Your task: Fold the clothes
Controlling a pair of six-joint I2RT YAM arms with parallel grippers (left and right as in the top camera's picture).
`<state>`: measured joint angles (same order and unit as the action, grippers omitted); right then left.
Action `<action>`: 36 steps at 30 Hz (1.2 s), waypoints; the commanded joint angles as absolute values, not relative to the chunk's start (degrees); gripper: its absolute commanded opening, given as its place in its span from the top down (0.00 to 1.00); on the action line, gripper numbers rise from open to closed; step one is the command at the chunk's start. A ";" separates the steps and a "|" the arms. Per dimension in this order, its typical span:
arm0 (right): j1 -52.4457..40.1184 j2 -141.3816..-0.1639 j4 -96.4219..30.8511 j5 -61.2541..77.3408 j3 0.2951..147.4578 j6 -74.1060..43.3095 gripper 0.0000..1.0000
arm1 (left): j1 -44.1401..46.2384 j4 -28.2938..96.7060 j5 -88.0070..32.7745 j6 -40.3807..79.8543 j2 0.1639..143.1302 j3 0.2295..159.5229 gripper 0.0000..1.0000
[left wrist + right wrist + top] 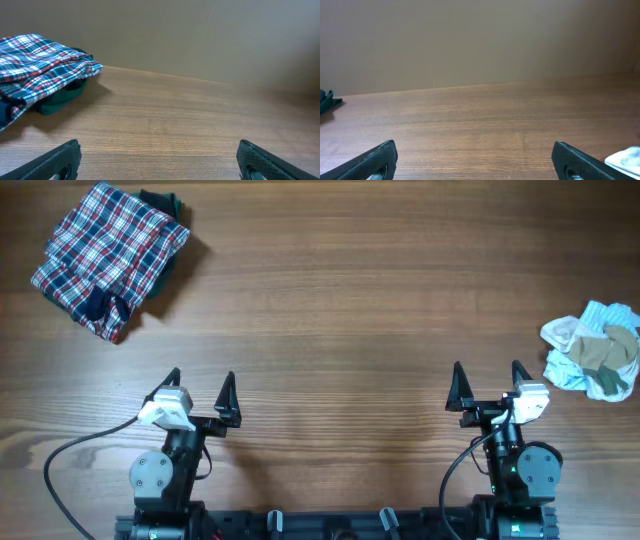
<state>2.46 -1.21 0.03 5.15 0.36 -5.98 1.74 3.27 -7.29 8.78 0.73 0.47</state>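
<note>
left claw [201, 386] and right claw [489, 378] gape wide, empty; the clothes [595, 348] lie bunched, partly cut off at the edge.

My left gripper [160, 162] hangs well above a wooden table [175, 125], its two dark fingers [55, 161] spread wide at the bottom corners of my view, with only bare wood between them. The checked garment [40, 60], in red, white and teal, lies up and to the left of my left finger, well apart from it. It is draped over a dark green garment [62, 97], which peeks out beneath its right edge. Behind the checked garment and off to its right, a plain beige wall [200, 35] meets the far edge of the table.
</note>
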 commanded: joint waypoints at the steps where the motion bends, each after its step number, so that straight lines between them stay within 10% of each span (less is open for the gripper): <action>1: 2.76 -1.02 0.36 6.00 0.30 -6.57 0.00 | 1.26 3.73 -6.76 7.70 0.38 0.32 0.00; 13: 2.74 -1.02 0.40 6.11 0.32 -7.07 0.00 | 1.26 3.73 -6.76 7.70 0.38 0.32 0.00; 25: 2.76 -1.02 2.33 6.31 0.36 -33.54 0.00 | 1.26 3.73 -6.76 7.68 0.38 0.32 0.00; 36: 2.76 -1.69 -0.01 8.71 10.92 -19.29 0.00 | 1.26 3.73 -6.76 7.68 0.38 0.32 0.00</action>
<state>2.46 -1.23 2.87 12.03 4.80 -24.67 1.74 3.27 -7.29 8.78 0.73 0.47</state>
